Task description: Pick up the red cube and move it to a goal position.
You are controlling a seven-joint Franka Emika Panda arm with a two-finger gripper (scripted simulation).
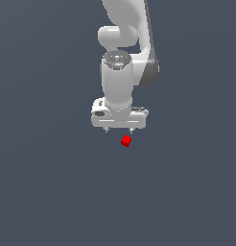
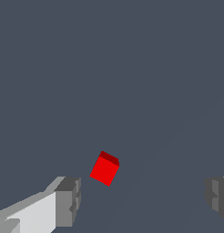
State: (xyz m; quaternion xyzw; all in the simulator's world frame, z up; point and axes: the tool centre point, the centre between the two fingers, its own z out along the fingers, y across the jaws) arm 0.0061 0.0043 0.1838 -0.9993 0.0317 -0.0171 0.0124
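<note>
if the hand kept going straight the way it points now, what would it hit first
Probably the red cube. In the wrist view it lies ahead of the open hand, between the fingers though nearer one of them. Depth is unclear, so that finger might touch it first.

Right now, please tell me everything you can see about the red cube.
The red cube is a tiny, plain, bright red block with matte faces, much narrower than the white gripper. In both views it sits turned at an angle, corner forward, one face darker in shade. It rests on the flat grey surface. In the wrist view the fingers stand wide apart and the cube lies nearer one of them; nothing grips it.
</note>
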